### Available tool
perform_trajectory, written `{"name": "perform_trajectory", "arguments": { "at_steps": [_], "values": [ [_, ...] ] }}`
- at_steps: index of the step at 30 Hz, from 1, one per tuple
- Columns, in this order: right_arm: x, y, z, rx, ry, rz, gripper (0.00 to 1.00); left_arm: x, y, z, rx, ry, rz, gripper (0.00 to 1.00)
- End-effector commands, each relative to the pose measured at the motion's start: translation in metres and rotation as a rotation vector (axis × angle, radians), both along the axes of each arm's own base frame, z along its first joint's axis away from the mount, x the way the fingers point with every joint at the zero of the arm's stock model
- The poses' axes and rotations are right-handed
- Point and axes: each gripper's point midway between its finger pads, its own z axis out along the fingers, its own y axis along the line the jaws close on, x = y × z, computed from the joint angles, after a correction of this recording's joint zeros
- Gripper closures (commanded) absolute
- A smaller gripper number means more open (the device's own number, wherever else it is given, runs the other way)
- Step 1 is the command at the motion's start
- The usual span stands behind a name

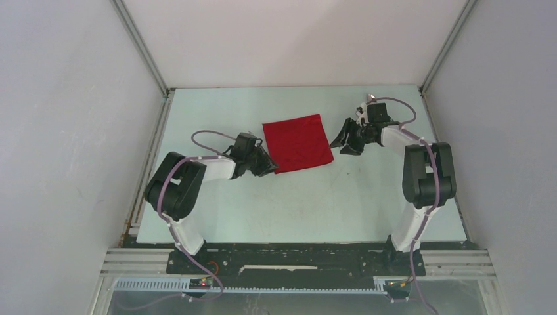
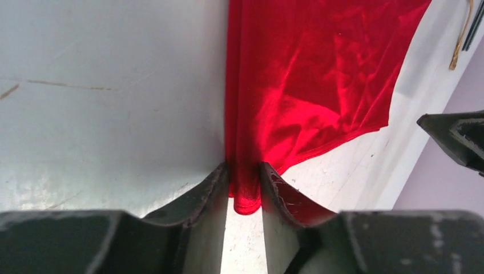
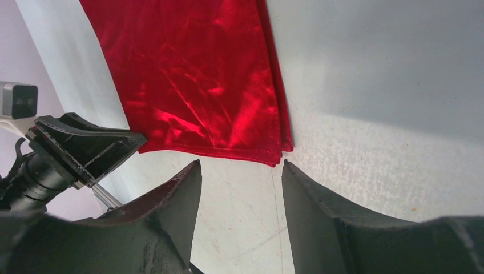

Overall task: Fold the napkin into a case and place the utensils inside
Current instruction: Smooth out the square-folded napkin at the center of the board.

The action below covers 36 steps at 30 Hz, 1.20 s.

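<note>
The red napkin lies flat on the table as a folded square with layered edges. My left gripper is at its near left corner. In the left wrist view both fingers press a bunched bit of that corner, and the cloth spreads away beyond them. My right gripper sits low by the near right corner. Its jaws are open with bare table between them and the cloth's corner just past the fingertips. A slim gold utensil and a dark handle show at the left wrist view's top right edge.
The pale table is walled by white panels on the left, back and right. The right gripper's fingers show at the right of the left wrist view. The left gripper shows at the left of the right wrist view.
</note>
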Motion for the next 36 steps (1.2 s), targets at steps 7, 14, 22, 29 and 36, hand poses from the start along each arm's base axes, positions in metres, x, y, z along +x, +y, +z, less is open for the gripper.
{"name": "perform_trajectory", "arguments": {
  "at_steps": [7,14,22,29,36],
  "values": [
    [-0.013,-0.008,0.018,-0.09,-0.036,-0.032,0.39,-0.023,0.002,-0.021,0.005,0.076,-0.02,1.0],
    [-0.054,0.002,0.014,-0.157,-0.015,0.028,0.38,-0.091,0.028,-0.034,0.018,0.162,-0.069,1.0],
    [-0.116,0.045,-0.002,-0.114,0.044,0.203,0.37,-0.159,0.071,-0.033,0.09,0.218,-0.076,1.0],
    [-0.13,0.057,-0.023,-0.04,0.139,0.212,0.39,-0.165,0.094,-0.027,0.134,0.197,-0.023,1.0],
    [-0.15,0.066,-0.033,0.045,0.177,0.227,0.5,-0.156,0.101,-0.009,0.094,0.139,-0.006,1.0]
  ]
}}
